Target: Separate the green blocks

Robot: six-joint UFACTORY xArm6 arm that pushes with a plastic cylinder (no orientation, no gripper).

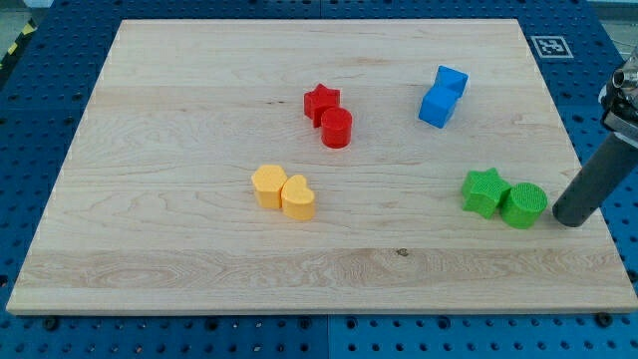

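Observation:
A green star block (484,191) and a green cylinder block (523,204) sit touching each other at the view's lower right of the wooden board (179,249). The star is on the left, the cylinder on the right. My tip (568,218) rests on the board just right of the green cylinder, a small gap apart. The dark rod slants up toward the view's right edge.
A red star (321,102) and red cylinder (336,129) touch near the middle top. Two blue blocks (444,96) touch at the upper right. A yellow block (267,185) and a yellow heart (298,196) touch left of centre.

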